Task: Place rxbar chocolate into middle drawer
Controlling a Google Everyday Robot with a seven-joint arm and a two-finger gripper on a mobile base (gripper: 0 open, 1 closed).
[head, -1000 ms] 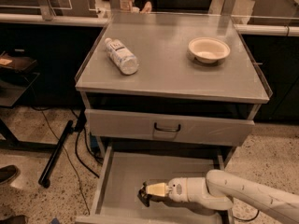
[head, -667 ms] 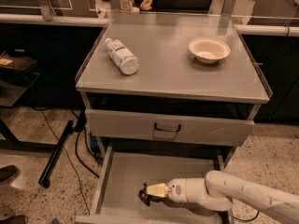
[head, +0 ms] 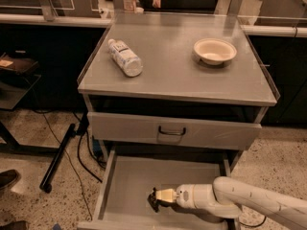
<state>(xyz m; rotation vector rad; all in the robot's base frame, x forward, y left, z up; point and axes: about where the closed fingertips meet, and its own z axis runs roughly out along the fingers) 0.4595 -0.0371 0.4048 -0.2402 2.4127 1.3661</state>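
The middle drawer [head: 128, 185] is pulled open below the cabinet, a wide shallow grey tray with a bare floor. My gripper [head: 158, 198] reaches in from the right on a white arm [head: 240, 202] and sits low over the drawer floor, near its front middle. Its cream fingers [head: 166, 194] are closed on the rxbar chocolate [head: 152, 203], a small dark bar that sticks out at the fingertips, at or just above the floor. Most of the bar is hidden by the fingers.
A clear water bottle [head: 125, 58] lies on the grey cabinet top [head: 177, 78] at the left, and a cream bowl [head: 215, 51] stands at the right. The upper drawer front [head: 144, 128] with its dark loop handle [head: 172, 131] is closed. A black pole [head: 57, 158] and cables lie on the floor at the left.
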